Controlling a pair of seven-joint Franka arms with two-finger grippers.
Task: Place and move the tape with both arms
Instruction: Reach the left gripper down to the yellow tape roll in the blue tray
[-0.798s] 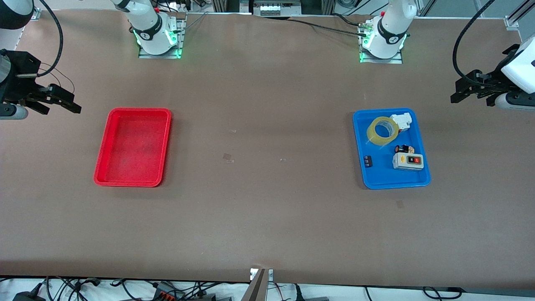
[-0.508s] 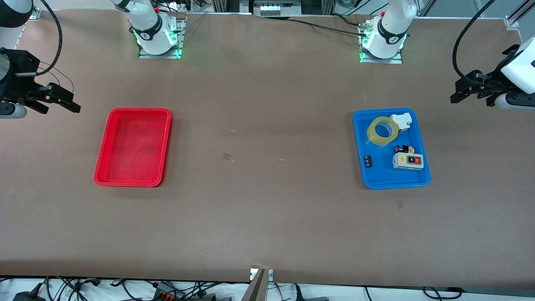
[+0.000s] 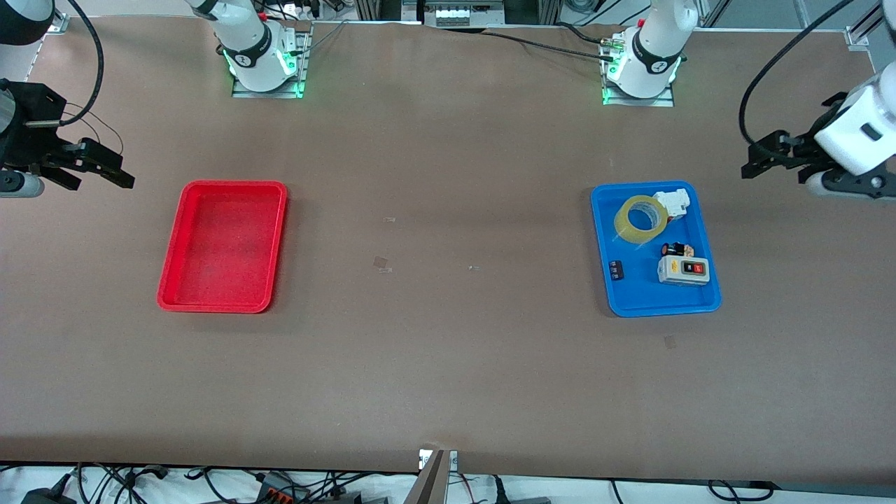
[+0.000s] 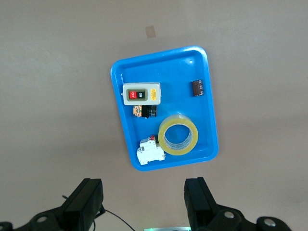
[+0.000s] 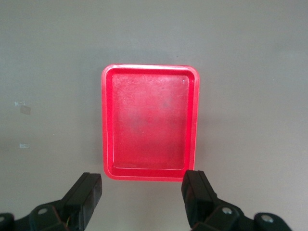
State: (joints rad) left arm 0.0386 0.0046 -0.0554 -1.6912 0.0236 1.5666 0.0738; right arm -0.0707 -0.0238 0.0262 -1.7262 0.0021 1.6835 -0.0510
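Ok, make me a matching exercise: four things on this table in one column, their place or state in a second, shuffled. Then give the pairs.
Things:
1. tape
2. red tray
3. grey switch box
4. left hand

Place or state:
A. holds nothing, toward the right arm's end of the table
B. lies flat in the blue tray, beside the white breaker
C. open, up in the air past the blue tray's edge
D. in the blue tray, nearer to the front camera than the tape

Pairs: 1-B, 2-A, 3-D, 4-C
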